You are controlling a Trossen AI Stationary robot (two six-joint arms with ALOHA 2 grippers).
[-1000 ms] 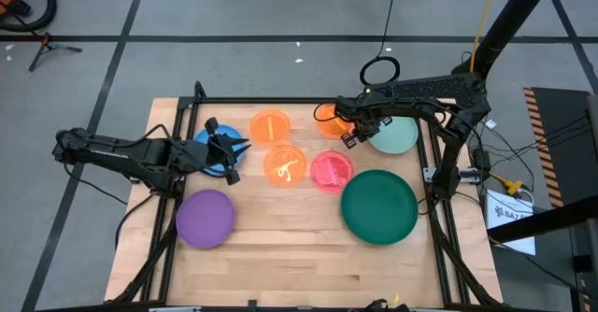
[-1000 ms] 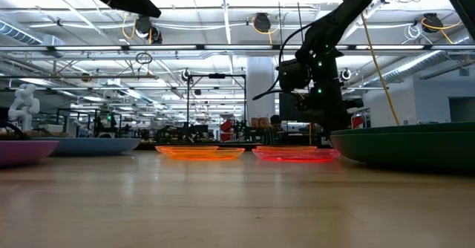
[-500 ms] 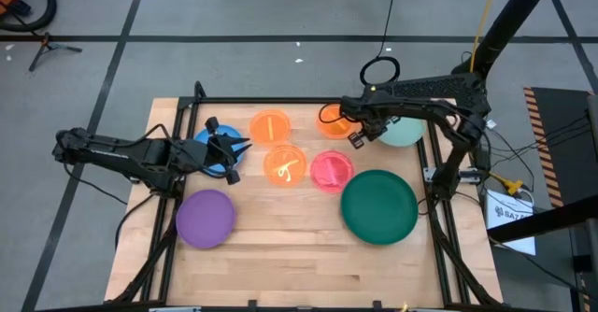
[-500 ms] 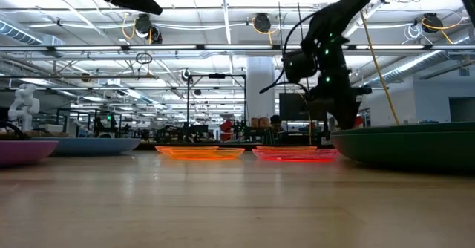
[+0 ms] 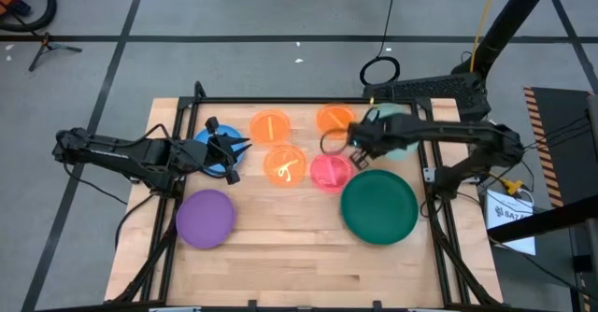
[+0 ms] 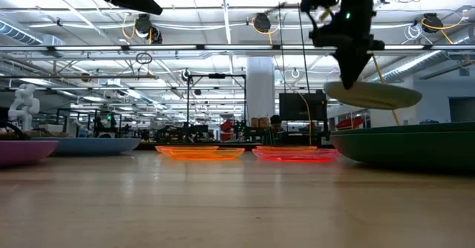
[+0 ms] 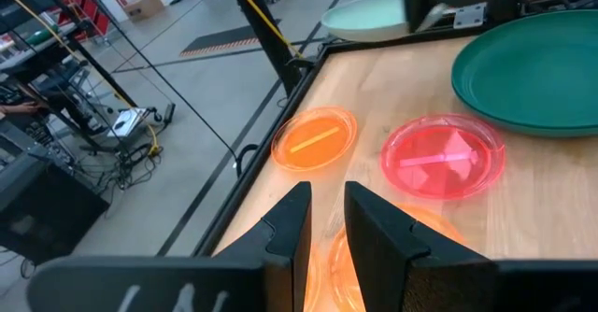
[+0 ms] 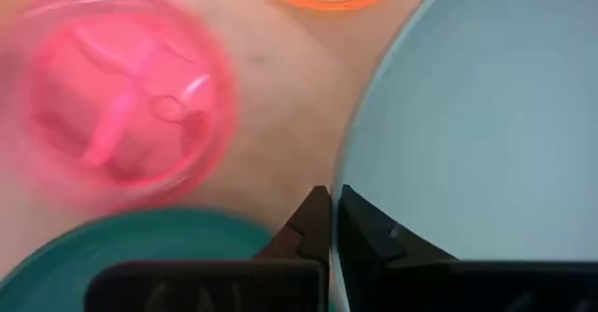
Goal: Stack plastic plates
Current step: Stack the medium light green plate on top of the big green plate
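My right gripper (image 5: 360,146) is shut on the pale mint plate (image 5: 397,133), which hangs in the air in the low view (image 6: 371,94) above the large dark green plate (image 5: 378,206). A pink plate (image 5: 330,172) and three orange plates (image 5: 271,125) (image 5: 285,165) (image 5: 334,118) lie flat on the table. The purple plate (image 5: 206,217) lies near the left edge. My left gripper (image 5: 238,155) hovers over the blue plate (image 5: 213,142) with a narrow gap between its fingers, touching nothing. My right gripper pinches the mint plate's rim (image 8: 342,163) on the side toward the table's left, between its two fingers (image 8: 318,220). The fingers come from above, pointing down. The plate is lifted clear and sticks out sideways from the fingertips (image 6: 349,73), nearly level.
A black frame rail (image 5: 280,101) runs along the table's far edge, with posts at the sides. Bare wood (image 5: 290,256) spreads across the near half of the table. The green plate's rim (image 6: 404,144) stands tall at the right in the low view.
My right gripper has risen with the mint plate and shifted a little toward the near edge. The plate, which lay on the table by the far right corner, now hangs clear above it. The orange plate beside it stays in place, now uncovered.
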